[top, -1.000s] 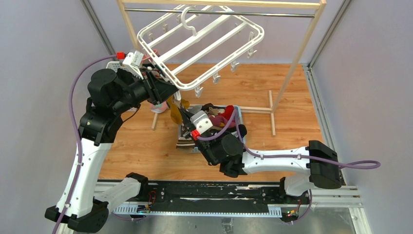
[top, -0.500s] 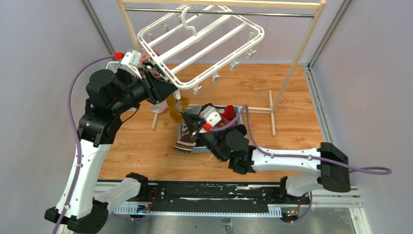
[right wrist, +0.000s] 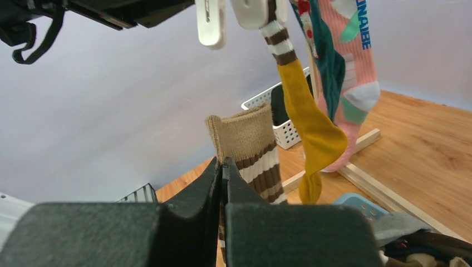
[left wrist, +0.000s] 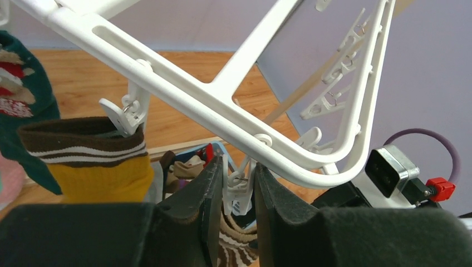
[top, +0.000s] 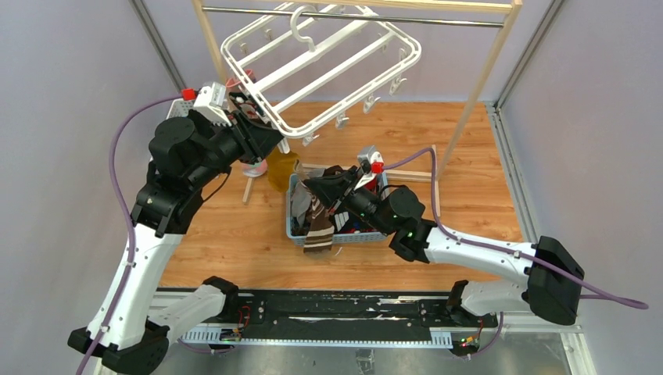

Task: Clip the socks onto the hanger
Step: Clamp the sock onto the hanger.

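The white hanger (top: 344, 105) (left wrist: 183, 93) hangs tilted from the rail. My left gripper (top: 274, 139) (left wrist: 238, 162) is shut on one of its small white clips (left wrist: 240, 192) (right wrist: 210, 23), squeezing it at the near corner. My right gripper (top: 313, 187) (right wrist: 222, 161) is shut on the cuff of a brown-and-cream striped sock (top: 318, 230) (right wrist: 253, 147), held upright a little below that clip and apart from it. A mustard sock (right wrist: 303, 105) (left wrist: 94, 172) hangs from the neighbouring clip. Pink (right wrist: 356, 61) and green (right wrist: 325, 61) socks hang behind it.
A blue basket (top: 352, 237) with several more socks sits under the right wrist. A white basket (right wrist: 286, 133) stands at the back left. The wooden rack (top: 477, 86) frames the hanger, its foot bars lying on the table.
My right arm has swung down and to the right, still holding the striped sock. The left gripper and hanger have barely moved.
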Robot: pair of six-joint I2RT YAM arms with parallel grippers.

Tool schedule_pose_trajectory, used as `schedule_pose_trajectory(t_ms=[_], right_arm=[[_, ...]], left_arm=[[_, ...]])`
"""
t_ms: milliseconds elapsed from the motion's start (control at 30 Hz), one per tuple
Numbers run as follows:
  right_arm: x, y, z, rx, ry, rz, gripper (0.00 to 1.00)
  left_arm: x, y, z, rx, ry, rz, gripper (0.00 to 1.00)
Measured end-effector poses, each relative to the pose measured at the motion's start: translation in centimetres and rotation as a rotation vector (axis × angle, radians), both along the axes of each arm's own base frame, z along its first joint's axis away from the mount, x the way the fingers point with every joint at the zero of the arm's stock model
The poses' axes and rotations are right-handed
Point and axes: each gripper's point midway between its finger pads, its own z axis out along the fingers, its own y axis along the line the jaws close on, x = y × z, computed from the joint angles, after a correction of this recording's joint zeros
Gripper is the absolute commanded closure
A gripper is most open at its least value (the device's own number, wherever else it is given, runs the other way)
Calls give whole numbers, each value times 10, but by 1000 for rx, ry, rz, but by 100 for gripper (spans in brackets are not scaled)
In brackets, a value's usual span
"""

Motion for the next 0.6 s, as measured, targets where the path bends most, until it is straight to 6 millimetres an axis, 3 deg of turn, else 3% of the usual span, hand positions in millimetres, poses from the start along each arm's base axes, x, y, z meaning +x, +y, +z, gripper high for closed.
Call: schedule_pose_trajectory(t_ms=[233, 600], right_arm=[[1, 3, 1, -3, -7, -43, 100], [3, -5, 18, -117, -187, -367, 100]], left_arm=[[5, -15, -9, -11, 40, -8, 100], [9, -25, -18, -28, 92, -6, 100]])
